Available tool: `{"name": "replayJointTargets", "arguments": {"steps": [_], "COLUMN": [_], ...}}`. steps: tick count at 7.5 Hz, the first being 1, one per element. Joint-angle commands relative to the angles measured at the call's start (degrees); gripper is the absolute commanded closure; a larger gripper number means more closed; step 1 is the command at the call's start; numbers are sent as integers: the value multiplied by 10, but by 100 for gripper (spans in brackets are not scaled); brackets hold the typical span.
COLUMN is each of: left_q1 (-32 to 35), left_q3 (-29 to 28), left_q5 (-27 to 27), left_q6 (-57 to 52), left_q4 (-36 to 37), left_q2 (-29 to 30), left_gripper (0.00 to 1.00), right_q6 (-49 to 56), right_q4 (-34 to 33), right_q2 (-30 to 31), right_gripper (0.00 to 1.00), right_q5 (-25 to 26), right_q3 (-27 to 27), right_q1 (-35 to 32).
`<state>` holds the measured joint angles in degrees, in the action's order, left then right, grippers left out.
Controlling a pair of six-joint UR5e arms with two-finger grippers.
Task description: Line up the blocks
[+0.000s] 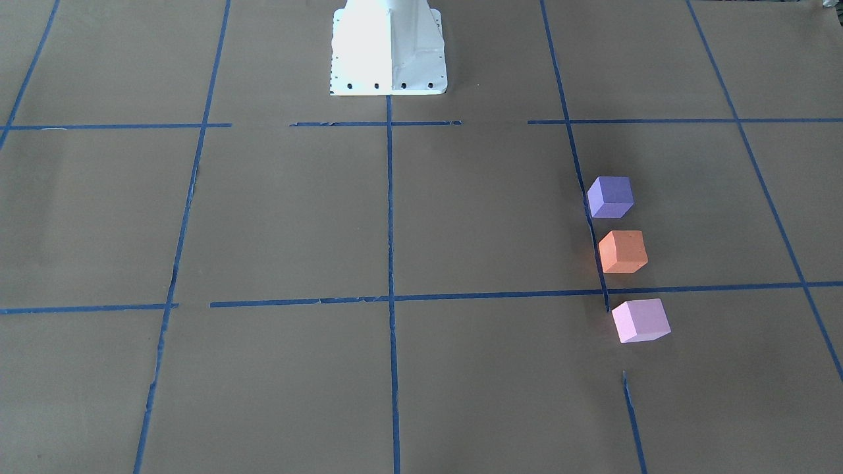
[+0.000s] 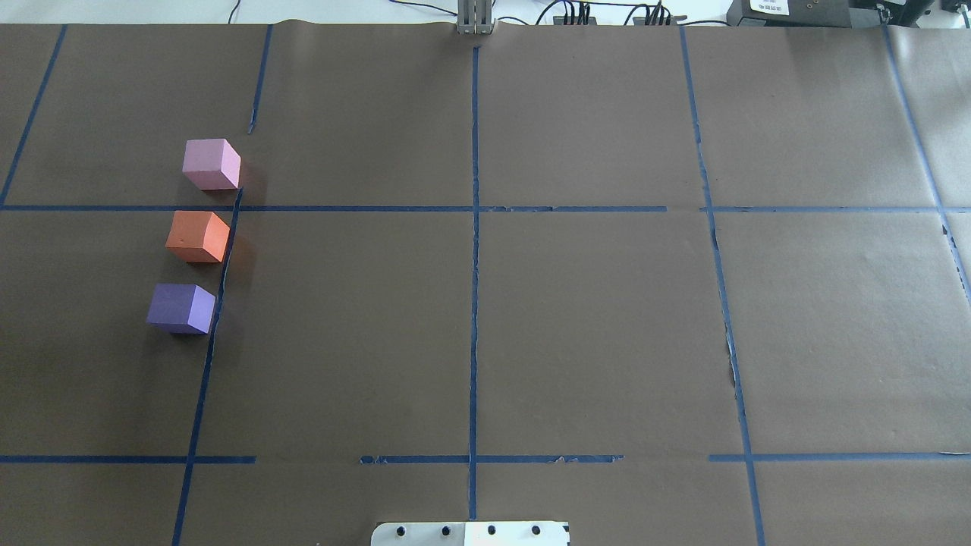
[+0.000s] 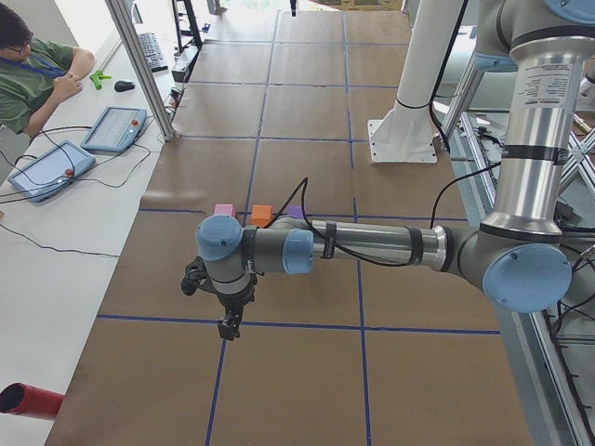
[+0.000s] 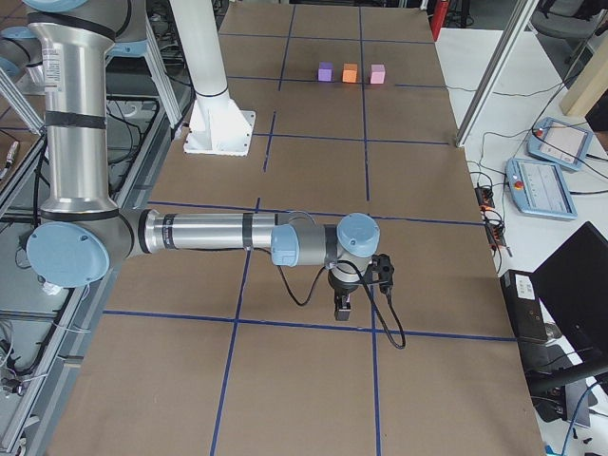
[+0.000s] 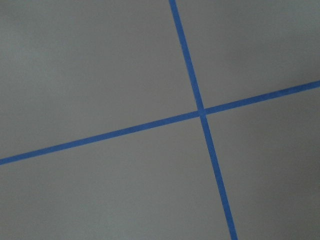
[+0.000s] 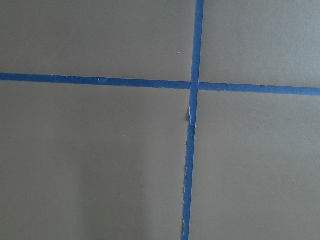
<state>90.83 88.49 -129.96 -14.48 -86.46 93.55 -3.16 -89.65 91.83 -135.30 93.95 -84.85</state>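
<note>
Three blocks stand in a row beside a blue tape line on the robot's left side of the table: the purple block [image 2: 181, 308] nearest the robot, the orange block [image 2: 198, 236] in the middle, the pink block [image 2: 212, 164] farthest. They also show in the front view as purple [image 1: 610, 197], orange [image 1: 622, 251] and pink [image 1: 640, 320]. My left gripper [image 3: 226, 330] hangs over the table well away from them; I cannot tell if it is open. My right gripper [image 4: 343, 309] hangs far from the blocks [image 4: 350, 72]; I cannot tell its state either.
Brown paper with a blue tape grid [image 2: 475, 303] covers the table. The white robot base [image 1: 388, 46] stands at the table's near edge. An operator [image 3: 37, 70] sits by pendants [image 3: 113, 128] at the far side. Both wrist views show only paper and crossing tape.
</note>
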Motion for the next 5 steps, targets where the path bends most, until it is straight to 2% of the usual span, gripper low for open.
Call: {"name": "replayJointTargets", "arguments": {"steps": [1,3,5], "left_q1": [-1,0,0], "left_q3": [-3,14,28], "left_q5": [1,-1,-7], "left_q6": [2,0,1], "left_q4": [23,73,81], "left_q2": [-1,-2,-6], "left_gripper": [0,0,0], "right_q6": [0,0,0], "right_q4": [0,0,0], "right_q2": [-1,0,0], "right_gripper": [0,0,0], "right_q5": [0,0,0], "right_q3": [0,0,0], "right_q1": [-1,-1,-1]}}
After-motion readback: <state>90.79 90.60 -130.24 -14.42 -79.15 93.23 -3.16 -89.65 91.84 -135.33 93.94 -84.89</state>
